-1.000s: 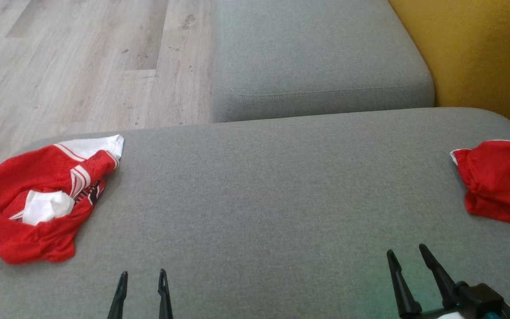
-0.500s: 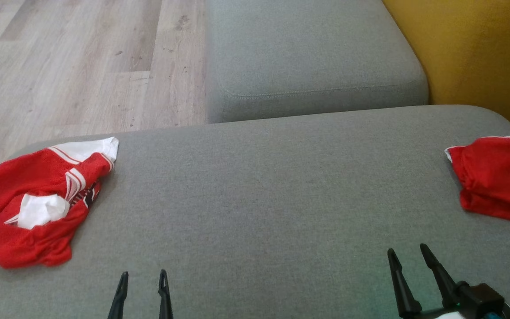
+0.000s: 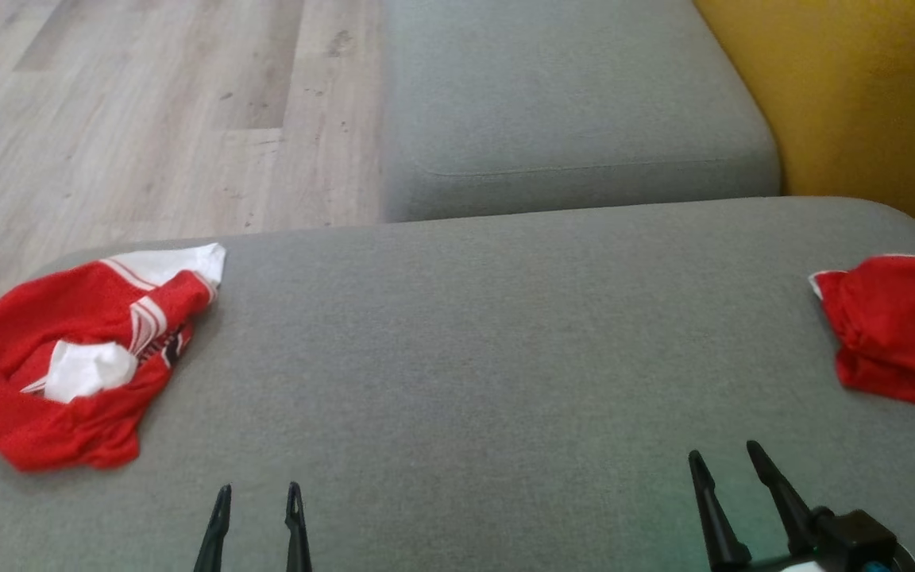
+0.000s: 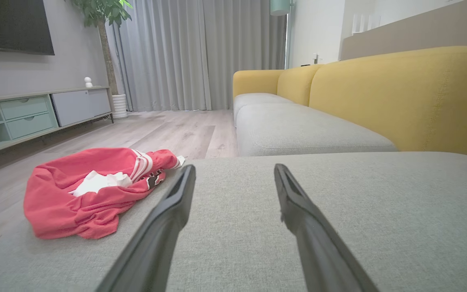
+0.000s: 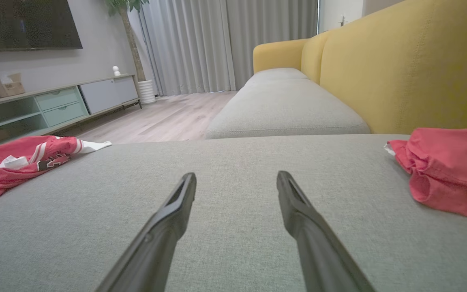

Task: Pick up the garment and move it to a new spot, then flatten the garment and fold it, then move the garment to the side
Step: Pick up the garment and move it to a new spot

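1. Overhead, in the head view, a crumpled red-and-white jersey lies at the left edge of the grey seat cushion. A folded red garment sits at the cushion's right edge, well apart from it. The left gripper and right gripper show above the cushion's near side, each with its fingers parted and nothing between them.
2. Along the left wrist view, the left gripper is spread wide over bare cushion and is empty. The crumpled red-and-white jersey lies ahead to its left, untouched.
3. Along the right wrist view, the right gripper is likewise spread and empty. The folded red garment lies near on its right, and the crumpled red-and-white jersey is far off to the left.
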You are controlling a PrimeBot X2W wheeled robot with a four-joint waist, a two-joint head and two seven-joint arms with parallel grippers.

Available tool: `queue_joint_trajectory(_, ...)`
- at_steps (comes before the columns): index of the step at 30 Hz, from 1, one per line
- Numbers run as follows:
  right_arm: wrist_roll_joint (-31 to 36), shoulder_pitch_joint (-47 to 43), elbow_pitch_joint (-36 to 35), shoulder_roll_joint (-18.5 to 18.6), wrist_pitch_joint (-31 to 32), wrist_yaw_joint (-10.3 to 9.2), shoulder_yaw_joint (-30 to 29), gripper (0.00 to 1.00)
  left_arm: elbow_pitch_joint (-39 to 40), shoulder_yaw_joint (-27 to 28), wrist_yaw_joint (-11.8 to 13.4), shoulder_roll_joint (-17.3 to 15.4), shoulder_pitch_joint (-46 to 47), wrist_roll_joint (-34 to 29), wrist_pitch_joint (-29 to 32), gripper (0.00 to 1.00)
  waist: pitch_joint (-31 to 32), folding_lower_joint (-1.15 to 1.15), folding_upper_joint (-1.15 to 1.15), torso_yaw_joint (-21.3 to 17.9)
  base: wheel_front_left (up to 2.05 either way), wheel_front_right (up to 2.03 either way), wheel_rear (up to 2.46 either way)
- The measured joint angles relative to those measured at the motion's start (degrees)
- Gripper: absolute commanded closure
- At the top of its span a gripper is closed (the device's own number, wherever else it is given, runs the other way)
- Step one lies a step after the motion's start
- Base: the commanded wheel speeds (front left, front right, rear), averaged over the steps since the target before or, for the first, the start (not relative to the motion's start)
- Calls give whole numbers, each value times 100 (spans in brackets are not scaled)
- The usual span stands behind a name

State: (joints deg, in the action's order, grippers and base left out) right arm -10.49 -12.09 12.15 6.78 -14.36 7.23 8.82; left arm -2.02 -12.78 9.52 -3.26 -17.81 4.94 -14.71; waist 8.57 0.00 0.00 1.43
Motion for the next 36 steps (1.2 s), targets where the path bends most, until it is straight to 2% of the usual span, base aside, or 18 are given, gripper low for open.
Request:
queue_joint_trajectory(6, -2, 0, 4, -29, 0, 0, 132, 0, 1, -1, -2, 1, 38, -120, 1, 0, -30, 0, 0, 321, 0, 0, 0)
queue_joint_trajectory(19, -1, 89, -24, -121, 0, 0, 398, 0, 170, 246, 71, -19, 128, -293, 0, 0, -227, 0, 0, 1714, 0, 0, 0)
queue_joint_trajectory(25, -1, 124, -80, -14, 0, 0, 411, 0, 378, 622, 199, -31, 155, -280, 0, 0, -455, 0, 0, 2053, 0, 0, 0)
queue_joint_trajectory(31, 0, 178, -238, 405, 0, 0, 416, 0, 628, 932, 205, -190, 970, -263, 0, 0, -902, 0, 0, 2121, 0, 0, 0)
queue_joint_trajectory(34, -1, 438, -393, 781, -1, 0, 393, 0, 725, 909, 102, -224, 1784, -358, -1, 0, -1277, 1, 0, 2111, 0, 0, 0)
queue_joint_trajectory(36, -2, 729, -576, 1170, -1, 0, 354, 0, 625, 849, 14, -298, 2724, -460, -2, 0, -1696, 2, 0, 2086, 0, 0, 0)
